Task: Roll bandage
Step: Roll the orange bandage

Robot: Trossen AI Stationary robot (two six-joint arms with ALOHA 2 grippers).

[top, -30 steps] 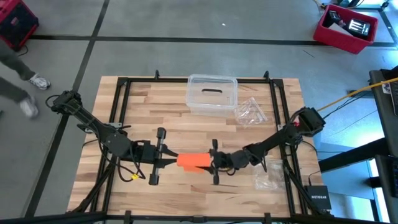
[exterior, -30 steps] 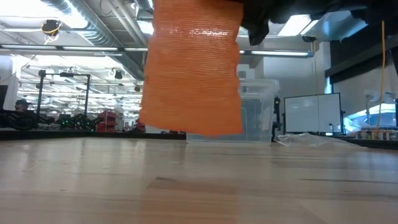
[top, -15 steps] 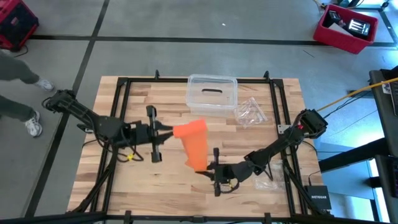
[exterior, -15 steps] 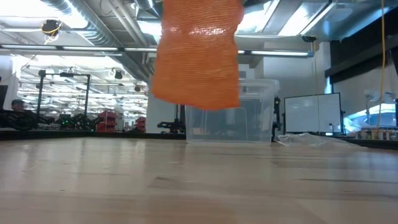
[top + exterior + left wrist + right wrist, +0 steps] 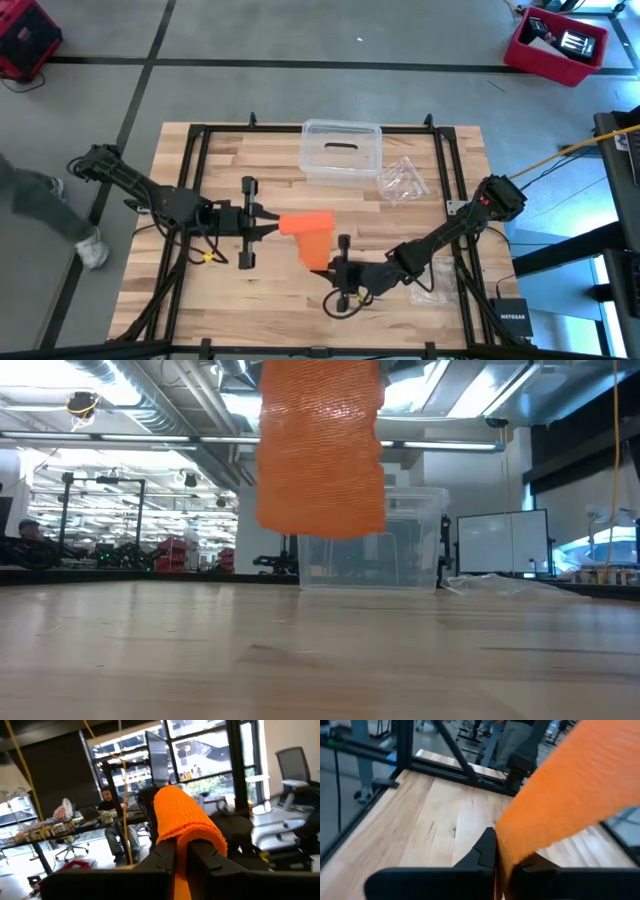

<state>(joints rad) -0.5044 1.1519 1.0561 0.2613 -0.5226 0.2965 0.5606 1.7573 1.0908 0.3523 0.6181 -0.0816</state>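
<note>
The bright orange knitted fabric bandage [image 5: 311, 238] is held off the wooden slatted table [image 5: 420, 225], curled into a tube at the left gripper's fingers, with a loose flap running down to the right gripper, and in the low view it hangs clear above the table top [image 5: 320, 450]. One end is clamped in the left gripper [image 5: 268, 224], whose dark fingers are seen closed on the orange cloth in the left wrist view [image 5: 182, 851]; the other end is pinched in the right gripper [image 5: 328, 274], its fingers closed tight on the strip's edge in the right wrist view [image 5: 502, 851]. The flap runs obliquely from the left gripper, farther back on the table, toward the right gripper at the near edge, so each arm is at its own end and neither is nearer the middle. For rolling, it is judged that one end would have to be turned about an axis lying across this length while the other end is kept taut. Well behind the bandage, a clear plastic rectangular box [image 5: 341, 153] stands at the table's far edge; nothing can be made out inside it. A crinkled clear plastic bag [image 5: 403, 179] lies just beside the box, and another [image 5: 432, 284] is near the right arm.
</note>
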